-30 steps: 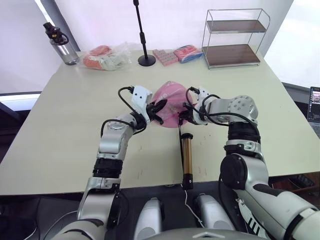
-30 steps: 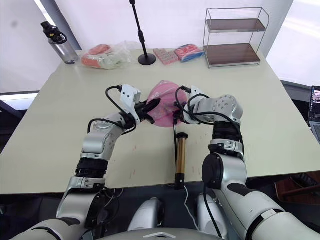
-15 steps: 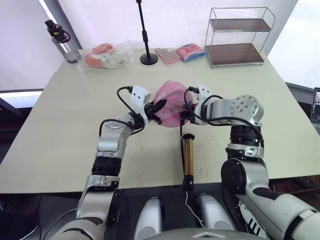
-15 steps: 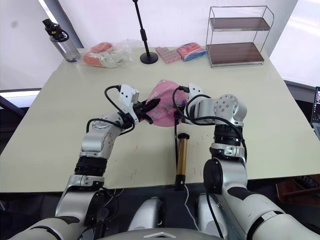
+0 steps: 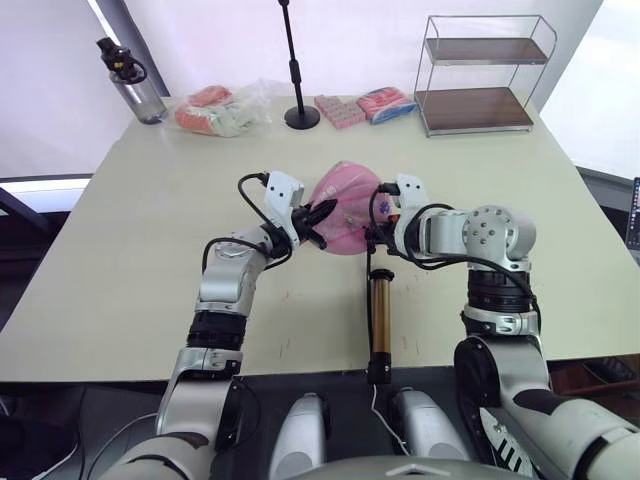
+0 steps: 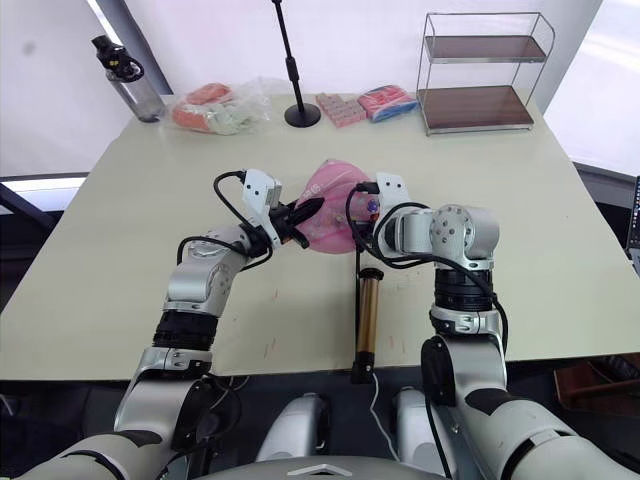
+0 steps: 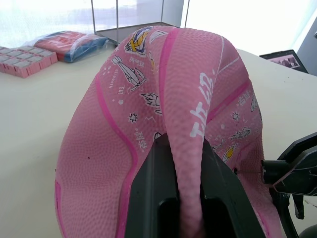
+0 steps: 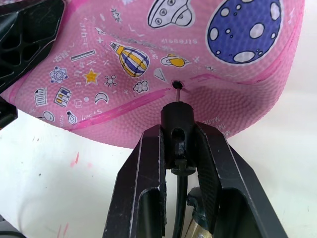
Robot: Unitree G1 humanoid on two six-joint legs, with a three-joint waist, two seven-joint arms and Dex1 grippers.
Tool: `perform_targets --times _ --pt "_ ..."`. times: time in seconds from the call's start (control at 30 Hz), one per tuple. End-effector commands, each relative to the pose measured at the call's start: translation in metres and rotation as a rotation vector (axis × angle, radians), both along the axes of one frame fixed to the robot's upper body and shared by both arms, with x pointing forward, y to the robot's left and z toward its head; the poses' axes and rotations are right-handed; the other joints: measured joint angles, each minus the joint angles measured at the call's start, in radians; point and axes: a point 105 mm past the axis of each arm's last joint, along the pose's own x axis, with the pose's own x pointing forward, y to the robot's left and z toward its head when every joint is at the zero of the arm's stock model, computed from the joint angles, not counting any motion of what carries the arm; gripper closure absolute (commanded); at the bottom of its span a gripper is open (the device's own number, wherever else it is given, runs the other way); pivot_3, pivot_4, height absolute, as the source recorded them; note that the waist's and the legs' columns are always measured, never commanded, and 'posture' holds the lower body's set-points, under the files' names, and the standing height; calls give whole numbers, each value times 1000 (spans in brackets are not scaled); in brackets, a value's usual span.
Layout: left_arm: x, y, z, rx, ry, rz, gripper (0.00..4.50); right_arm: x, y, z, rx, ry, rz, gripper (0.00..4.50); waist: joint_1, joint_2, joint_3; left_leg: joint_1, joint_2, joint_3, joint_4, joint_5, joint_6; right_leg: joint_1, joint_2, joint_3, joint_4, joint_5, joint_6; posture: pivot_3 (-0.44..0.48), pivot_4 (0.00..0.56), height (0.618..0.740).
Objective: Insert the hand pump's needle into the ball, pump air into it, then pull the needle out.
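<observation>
The pink ball [image 5: 345,205], squashed flat and printed with stickers, is held up off the table centre. My left gripper [image 7: 181,168] is shut on a fold of the ball's [image 7: 163,89] edge. My right gripper [image 8: 178,148] is shut on the black fitting of the needle [image 8: 176,89], whose thin pin tip sits in the ball's [image 8: 208,54] small valve hole. The hand pump [image 5: 379,310], a gold-bronze cylinder with black ends, lies on the table below the ball, its black hose rising to the right gripper [image 5: 378,222].
A black stand pole [image 5: 297,70] stands at the back centre, pink packets [image 5: 365,106] beside it and a wire shelf rack [image 5: 482,75] at the back right. A bottle [image 5: 130,80] and a plastic bag [image 5: 215,110] sit at the back left. The table's [image 5: 120,250] front edge runs near the pump's lower end.
The camera view has shifted slightly. The right arm's elbow has swung outward to the right while its gripper stays at the ball. The left gripper keeps its hold.
</observation>
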Motion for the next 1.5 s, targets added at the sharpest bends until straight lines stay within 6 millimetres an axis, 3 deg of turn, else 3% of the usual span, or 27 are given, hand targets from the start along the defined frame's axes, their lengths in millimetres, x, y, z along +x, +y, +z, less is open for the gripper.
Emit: perform_targets --times 0.03,0.47,0.53,0.67,1.1,1.5 --pt "-14 -23 -44 53 154 -101 4479 -2 17 22 47 -95 67 4173 3 0 0 0 0 0 0 0 0 0 0 0 0 0 0 0 150 731" --pt "-13 -21 -44 56 151 -92 4479 -6 3 27 -17 -161 88 4173 8 1 0 -1 0 0 -2 0 0 -1 0 0 -3 0 0 0 150 731" --pt "-13 -22 -44 56 151 -92 4500 -9 1 28 -34 -182 101 3100 10 1 1 -2 0 -1 -2 0 0 -1 0 -1 -5 0 0 0 150 731" --pt "-12 -22 -44 56 151 -93 4500 -11 -1 28 -65 -213 117 1437 15 2 0 -5 0 -2 -2 0 0 -1 -1 -3 -7 0 0 0 150 731" --pt "-13 -23 -46 54 149 -90 4500 -23 -23 23 -249 -407 182 1437 35 2 0 -12 -2 -4 -2 0 0 -4 -3 -7 -11 2 -2 0 150 731" --pt "-13 -22 -46 55 147 -87 4500 -24 -22 18 -156 -496 92 1437 36 2 0 -11 -2 -4 -1 0 0 -4 -3 -7 -11 2 -1 0 150 731"
